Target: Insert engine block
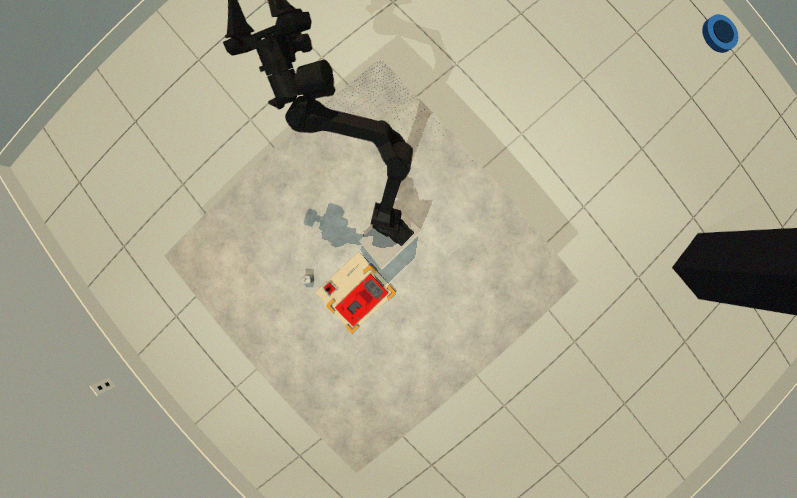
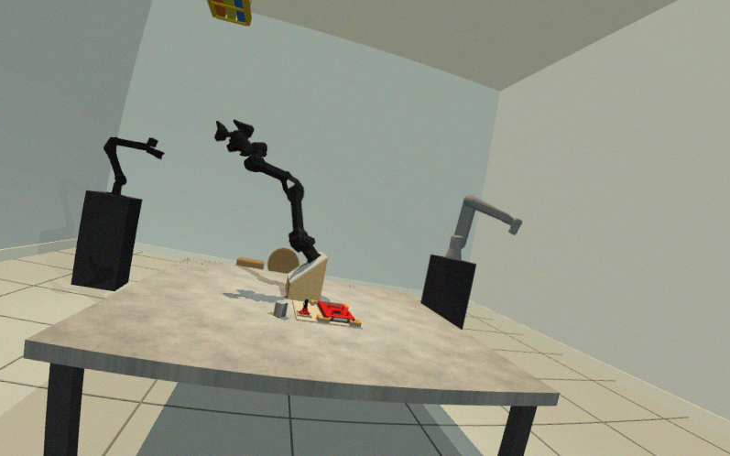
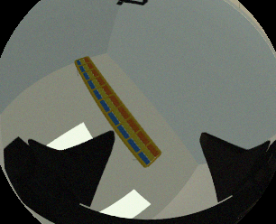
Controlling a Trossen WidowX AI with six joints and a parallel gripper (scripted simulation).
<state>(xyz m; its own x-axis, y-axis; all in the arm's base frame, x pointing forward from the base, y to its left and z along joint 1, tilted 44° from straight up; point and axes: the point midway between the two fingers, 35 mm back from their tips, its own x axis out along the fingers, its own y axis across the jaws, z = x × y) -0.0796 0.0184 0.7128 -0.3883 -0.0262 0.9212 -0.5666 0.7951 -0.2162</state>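
The red car body lies flat between orange corner pieces on a pale board. Dark areas show in its top; which is the opening, and the rib, is too small to tell. A small grey block, apparently the engine block, stands on the table just beside the board, outside the car body. Its slot side cannot be made out. My gripper is open and empty, high above the table and far from the block and car body, with its fingers pointing up and away.
A small red piece with a black upright part stands on the board, between block and car body. The arm's wedge-shaped base stands behind the board. A wooden disc and a wooden bar are farther back.
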